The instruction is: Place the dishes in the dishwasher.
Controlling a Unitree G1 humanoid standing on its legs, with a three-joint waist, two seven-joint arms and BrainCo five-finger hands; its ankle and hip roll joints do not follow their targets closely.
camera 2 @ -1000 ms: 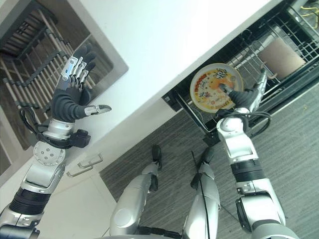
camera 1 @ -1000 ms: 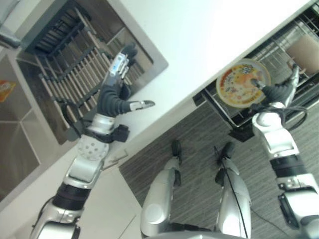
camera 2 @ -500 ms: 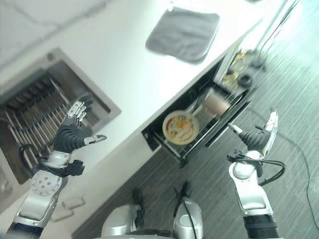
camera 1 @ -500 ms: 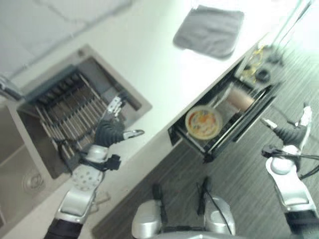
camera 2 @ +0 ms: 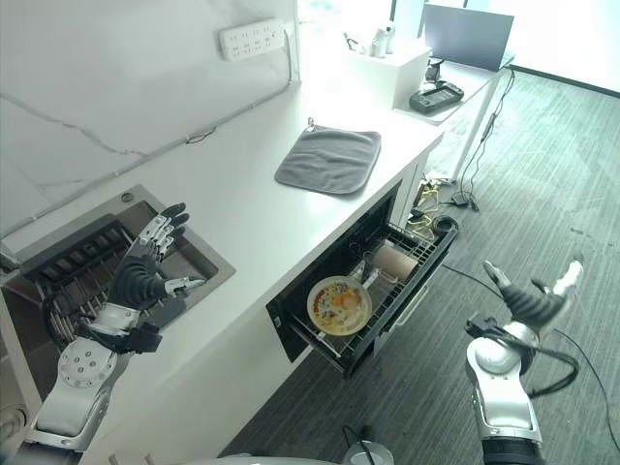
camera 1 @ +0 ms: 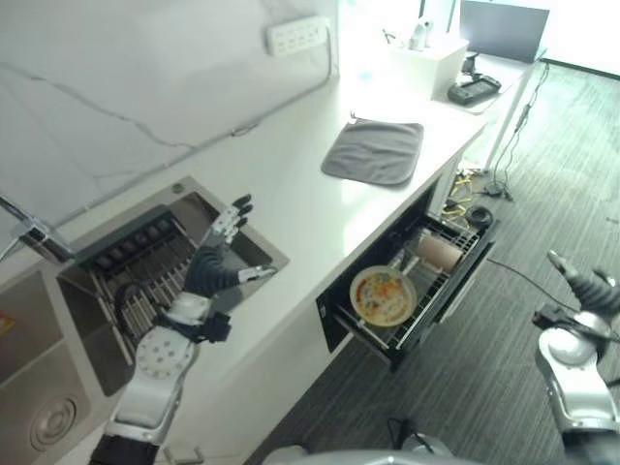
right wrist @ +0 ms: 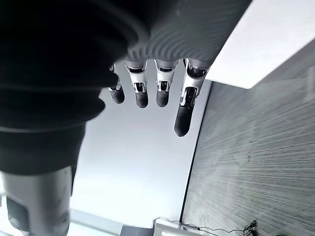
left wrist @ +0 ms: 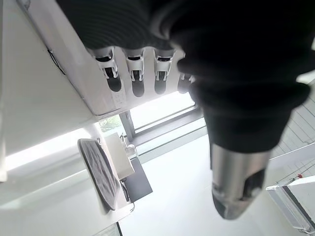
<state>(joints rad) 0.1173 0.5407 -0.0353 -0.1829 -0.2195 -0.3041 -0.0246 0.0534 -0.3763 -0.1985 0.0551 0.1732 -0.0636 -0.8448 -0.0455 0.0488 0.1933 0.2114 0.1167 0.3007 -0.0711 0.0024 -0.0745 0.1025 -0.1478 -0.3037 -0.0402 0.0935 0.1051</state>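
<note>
The patterned plate [camera 2: 339, 305] lies flat in the pulled-out dishwasher rack [camera 2: 392, 312], below the white tabletop's [camera 2: 252, 228] front edge; a brown cup [camera 2: 392, 262] lies in the same rack at about 2 o'clock from the plate. A grey cloth [camera 2: 327, 160] rests on the tabletop at 12 o'clock from the plate. The left hand [camera 2: 145, 276] hovers over the sink's drying rack [camera 1: 145, 276], at 9 o'clock, fingers spread wide and empty. The right hand [camera 2: 531, 300] hangs over the floor at 3 o'clock, fingers splayed, holding nothing.
</note>
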